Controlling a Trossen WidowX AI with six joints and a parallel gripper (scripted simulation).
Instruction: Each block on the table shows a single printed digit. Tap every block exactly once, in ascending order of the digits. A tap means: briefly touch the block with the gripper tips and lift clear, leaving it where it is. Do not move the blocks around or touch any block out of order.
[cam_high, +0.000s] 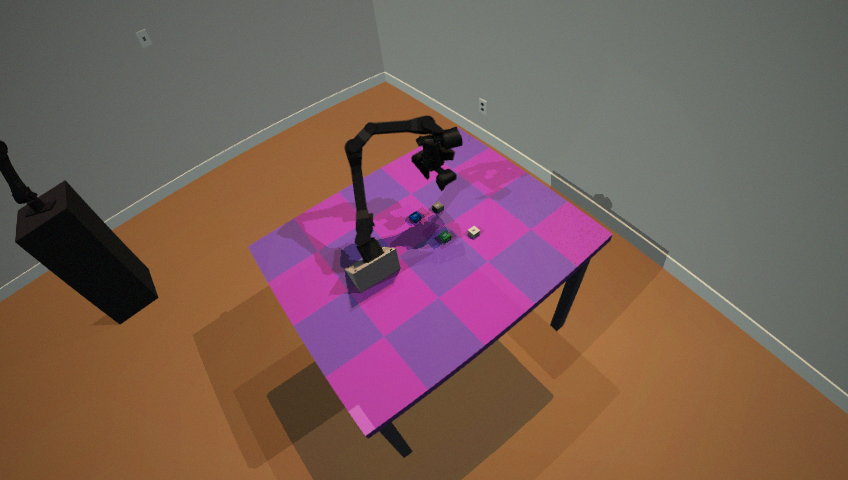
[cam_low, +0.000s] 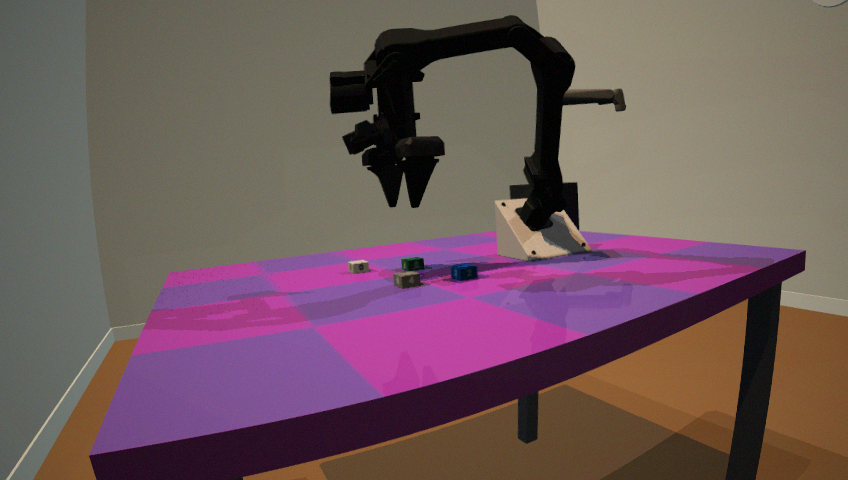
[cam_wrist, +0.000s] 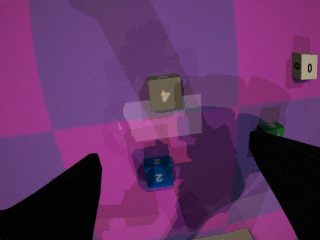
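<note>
The gripper hangs high above the checkered surface, its dark fingers spread wide and pointing down, grasping nothing. From the wrist view the tips frame the lower corners at about 7 and 4 o'clock, with the blocks well below them.

Four small blocks sit in a loose cluster, none touching. The tan block marked 4 lies nearly dead centre under the gripper, a little toward 12 o'clock. The blue block marked 2 sits toward 6 o'clock from it. The white block marked 0 lies far out at 3 o'clock, near the picture's edge. The green block peeks out at roughly 4 o'clock, mostly hidden behind the right finger, so I cannot read its digit from here.

From across the room, the white block is leftmost, the green block and tan block sit in the middle, and the blue block lies nearest the arm's base.
</note>
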